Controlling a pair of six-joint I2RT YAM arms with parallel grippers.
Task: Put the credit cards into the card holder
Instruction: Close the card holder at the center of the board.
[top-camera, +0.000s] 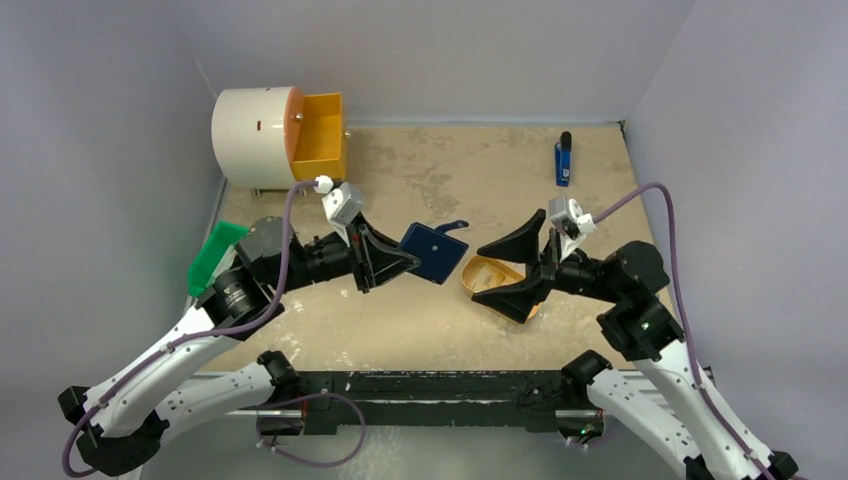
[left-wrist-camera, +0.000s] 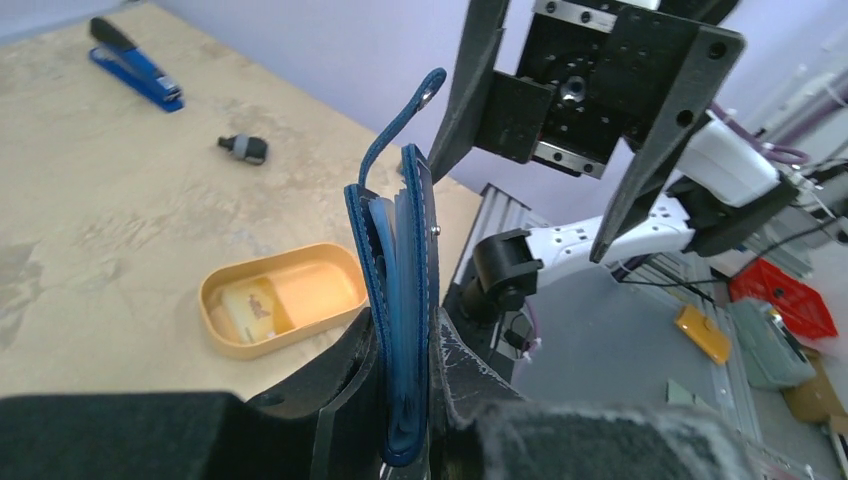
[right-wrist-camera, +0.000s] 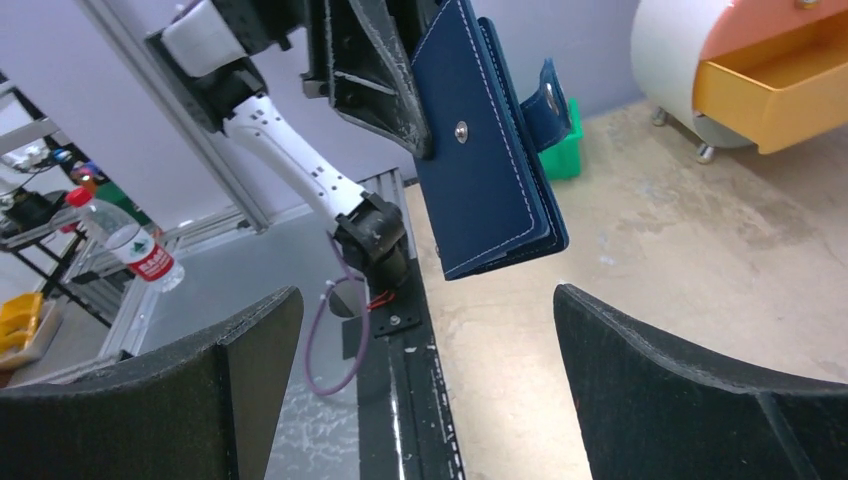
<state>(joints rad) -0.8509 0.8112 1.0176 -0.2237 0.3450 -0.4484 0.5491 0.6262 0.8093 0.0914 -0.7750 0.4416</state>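
My left gripper (top-camera: 405, 262) is shut on the navy card holder (top-camera: 436, 252) and holds it off the table at the centre. In the left wrist view the card holder (left-wrist-camera: 398, 260) stands edge-on between the fingers, folded, with its snap tab loose. A pale credit card (left-wrist-camera: 250, 305) lies in the orange oval tray (left-wrist-camera: 270, 340). My right gripper (top-camera: 490, 273) hangs wide open over that tray (top-camera: 467, 275), facing the holder. The right wrist view shows the card holder (right-wrist-camera: 480, 170) above the right gripper (right-wrist-camera: 425, 300), whose jaws hold nothing.
A white drum (top-camera: 255, 135) with an open orange drawer (top-camera: 318, 135) stands at the back left. A green bin (top-camera: 215, 255) sits by the left arm. A blue stapler (top-camera: 563, 160) lies at the back right, with a small black cap (left-wrist-camera: 243, 148) near it.
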